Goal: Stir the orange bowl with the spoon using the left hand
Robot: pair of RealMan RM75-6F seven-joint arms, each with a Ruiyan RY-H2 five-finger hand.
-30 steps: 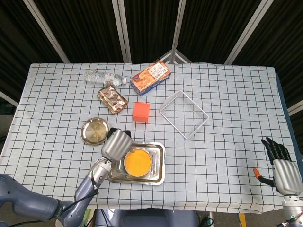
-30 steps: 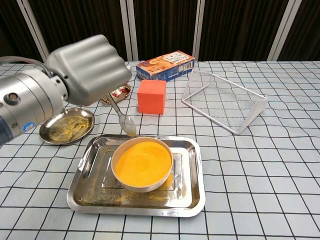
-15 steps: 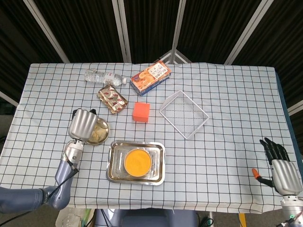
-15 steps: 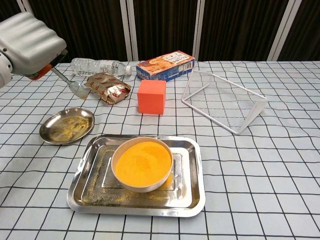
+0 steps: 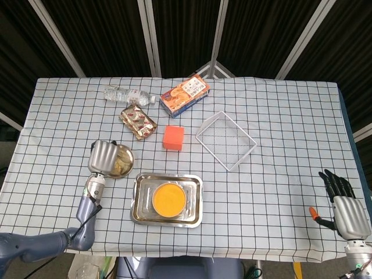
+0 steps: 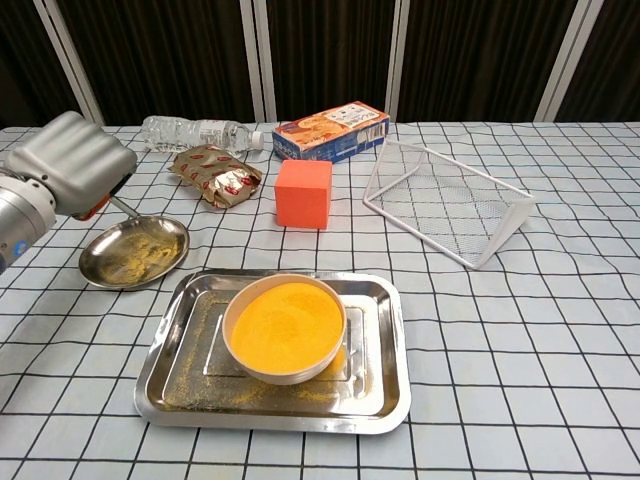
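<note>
So compared with a second ago, the left hand point(image 6: 70, 163) has pulled right off the bowl point(image 6: 285, 327) and gone over to the small dish point(image 6: 135, 250) on the left. A second back it was hanging over the tray point(image 6: 385, 360) with the spoon point(image 6: 135, 212) tip just at the bowl's rim; half a second back it was up high near the bottle point(image 6: 195, 130); now it's lower, fingers clenched round the spoon handle, and the shaft slants down to the dish. Can't tell if the tip actually touches the dish.

The bowl sits in the middle of the tray, full of orange stuff, nothing over it. Powder is scattered on the tray floor around it.

Right hand point(image 5: 347, 208) hasn't really budged: down at the near right corner of the bench point(image 5: 290, 116), fingers spread, holding nothing.

Room-wise: the tray is close to the near edge of the bench, and the dish is just beside its far-left corner. The cube point(image 6: 303, 193) is behind the tray, with a clear strip of cloth between. The wire basket point(image 6: 448, 205) is off to the far right of the tray, well apart from it. The snack bag point(image 6: 216, 176), bottle and box point(image 6: 332, 130) are all further back. The whole right side of the bench between tray and right hand is open cloth.
</note>
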